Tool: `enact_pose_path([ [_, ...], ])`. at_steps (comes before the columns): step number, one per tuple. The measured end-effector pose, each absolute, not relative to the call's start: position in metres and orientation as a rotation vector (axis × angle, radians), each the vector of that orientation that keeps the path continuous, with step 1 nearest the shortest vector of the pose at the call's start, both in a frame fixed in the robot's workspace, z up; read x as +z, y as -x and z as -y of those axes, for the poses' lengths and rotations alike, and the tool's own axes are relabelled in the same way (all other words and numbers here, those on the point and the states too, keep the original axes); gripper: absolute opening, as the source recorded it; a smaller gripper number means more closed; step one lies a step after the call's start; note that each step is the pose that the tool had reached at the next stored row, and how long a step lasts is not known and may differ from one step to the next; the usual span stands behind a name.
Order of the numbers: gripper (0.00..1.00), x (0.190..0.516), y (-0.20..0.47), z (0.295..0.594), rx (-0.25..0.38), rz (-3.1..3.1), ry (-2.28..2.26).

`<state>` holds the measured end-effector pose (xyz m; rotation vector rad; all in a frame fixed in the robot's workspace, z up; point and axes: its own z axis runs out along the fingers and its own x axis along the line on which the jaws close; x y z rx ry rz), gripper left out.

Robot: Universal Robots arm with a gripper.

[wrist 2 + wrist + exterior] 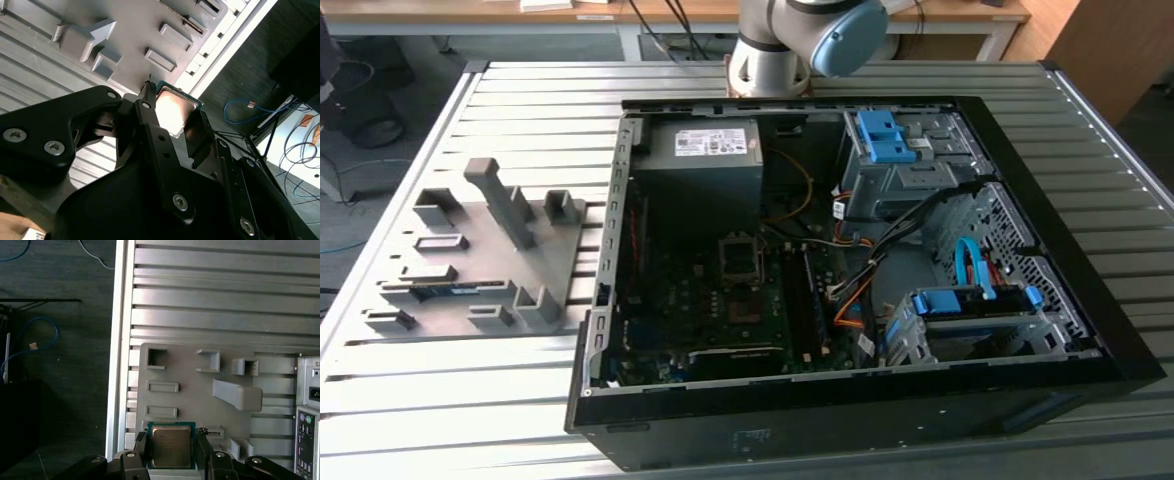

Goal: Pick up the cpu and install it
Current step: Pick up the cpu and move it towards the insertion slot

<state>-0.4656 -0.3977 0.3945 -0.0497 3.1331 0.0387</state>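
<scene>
The cpu (171,446), a small square chip with a pale metal top and a green rim, sits between my two black fingers in both wrist views. My gripper (171,440) is shut on it, one finger (141,449) on each side edge. The second wrist view has the cpu (172,107) catching light at the tip of the gripper (172,120). Held chip and gripper hang well above the grey fixture plate (200,390), over its edge nearest the table's rim. In the exterior view the motherboard's open socket (738,258) lies in the middle of the case.
An open black computer case (854,400) lies on the slatted metal table (520,90), with a grey power-supply box (700,160), blue drive brackets (887,135) and cables. The fixture plate (494,260) with raised blocks sits on the exterior view's left. The arm's base (781,50) stands behind the case.
</scene>
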Motion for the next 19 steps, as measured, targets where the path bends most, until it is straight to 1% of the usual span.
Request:
enact_pose_path([
  [9,0.47,0.415,0.466,0.398,0.039,-3.133,0.05],
  [19,0.47,0.416,0.461,0.398,0.039,-3.133,0.05],
])
